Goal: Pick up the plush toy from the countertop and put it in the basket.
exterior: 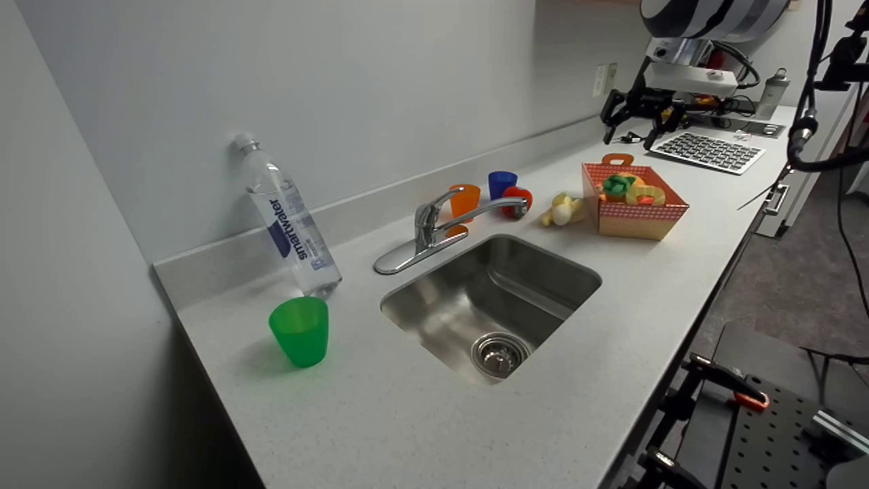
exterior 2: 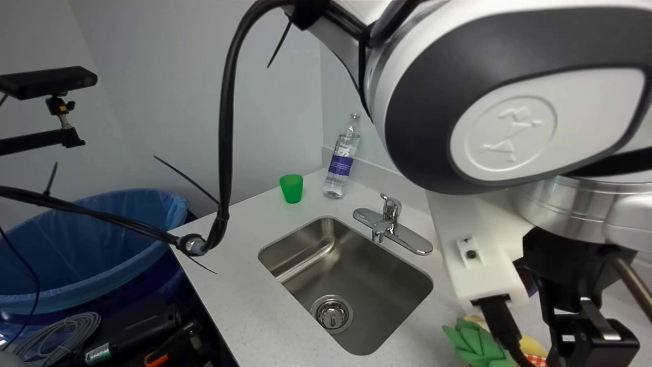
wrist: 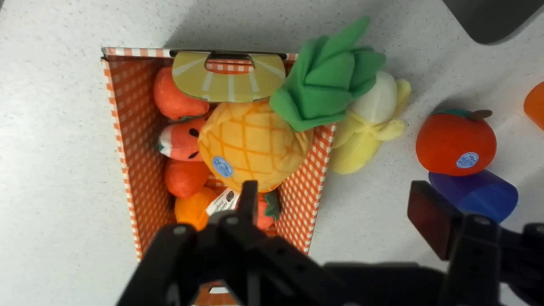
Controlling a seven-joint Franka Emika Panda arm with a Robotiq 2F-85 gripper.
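Note:
The plush toy is an orange-yellow pineapple with green leaves. It lies in the basket, its leaves hanging over the rim at a corner. In an exterior view the toy's green leaves show inside the basket. Another exterior view shows the leaves beside the arm. My gripper is open, with nothing between its fingers. In the wrist view one finger overlaps the basket's inside and the other the counter by the blue cup. In an exterior view the gripper is above counter height, with the basket lower in the picture.
Several red and orange plush pieces lie in the basket. A pale yellow plush touches its outside. A red plush apple, blue cup, orange cup, faucet, sink, bottle and green cup stand along the counter.

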